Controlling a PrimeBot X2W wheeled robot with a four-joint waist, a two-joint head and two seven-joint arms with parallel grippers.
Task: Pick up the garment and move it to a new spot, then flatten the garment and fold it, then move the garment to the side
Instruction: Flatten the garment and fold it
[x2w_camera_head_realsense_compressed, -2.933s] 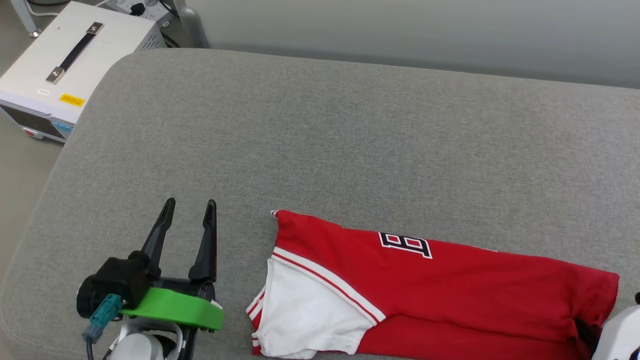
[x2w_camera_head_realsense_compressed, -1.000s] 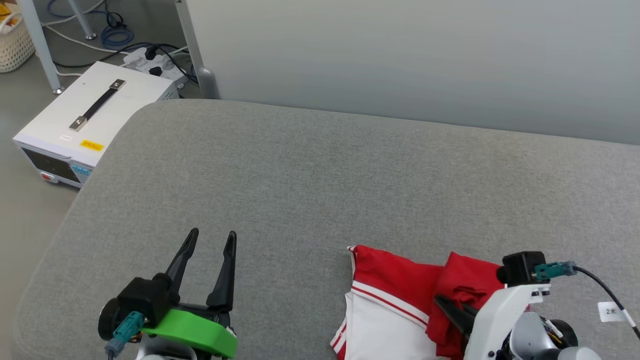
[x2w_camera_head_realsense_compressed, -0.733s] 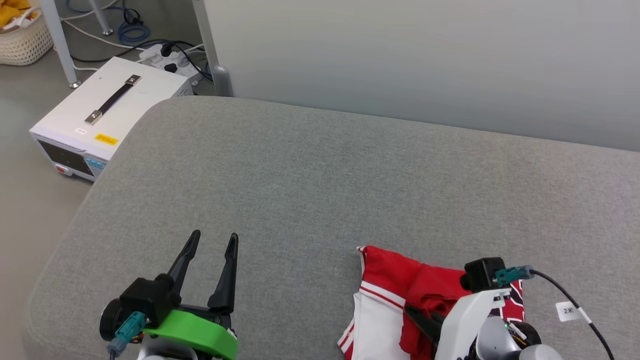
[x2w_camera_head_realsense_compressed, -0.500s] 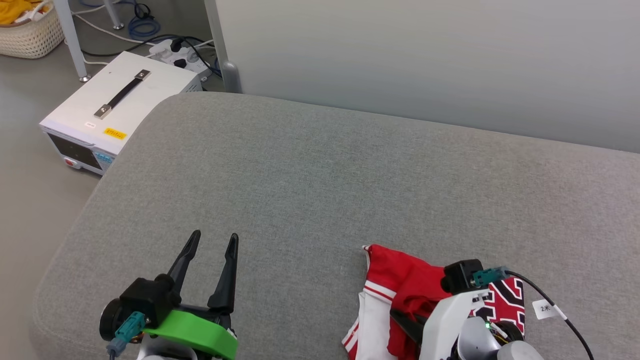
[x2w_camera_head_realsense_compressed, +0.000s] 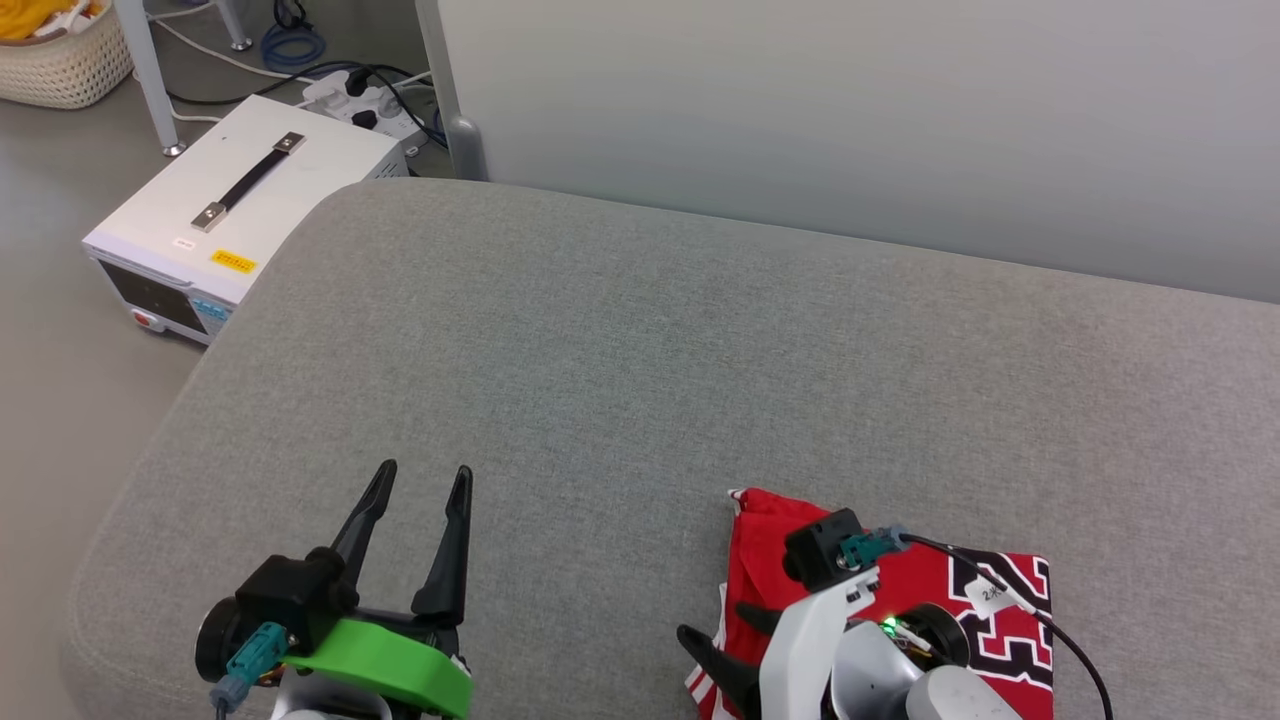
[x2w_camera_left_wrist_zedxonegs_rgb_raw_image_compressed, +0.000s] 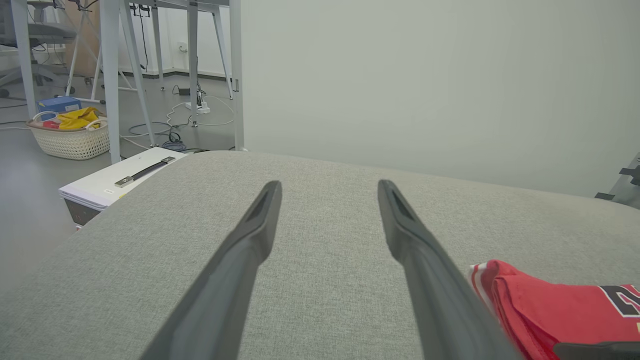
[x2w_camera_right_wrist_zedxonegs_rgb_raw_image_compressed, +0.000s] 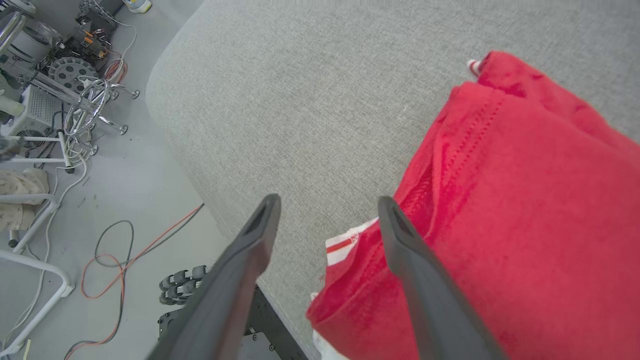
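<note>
Garment (x2w_camera_head_realsense_compressed: 768, 528) lies folded right under open, empty right tool (x2w_camera_right_wrist_zedxonegs_rgb_raw_image_compressed: 328, 200); open left tool (x2w_camera_head_realsense_compressed: 425, 468) sits well apart.

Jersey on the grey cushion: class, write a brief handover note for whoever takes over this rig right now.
Left gripper: open, empty, over bare cushion, apart from the jersey.
Right gripper: open, nothing between its fingers; one finger is over the jersey's edge, the other over the cushion.
Jersey: doubled into a compact red bundle at the cushion's near edge, on the robot's right, lettering up.
Done: folding, by the look of it.
Left: move the jersey to the side.
</note>
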